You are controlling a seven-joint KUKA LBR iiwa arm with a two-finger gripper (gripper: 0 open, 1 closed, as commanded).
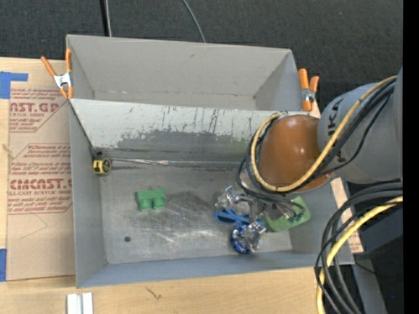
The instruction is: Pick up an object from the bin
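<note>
step: claw low over blue plastic thing, lower right of bin | grip: cannot tell | next: likely close, lift clear of green piece

You'll find a block left of centre on the floor of the bin. A small reel sits behind it, against the left wall. Right of the block, a heap lies near the front wall, under the arm.

Green two-lobed block left of centre; small yellow-and-black piece farther left, above it.
</note>
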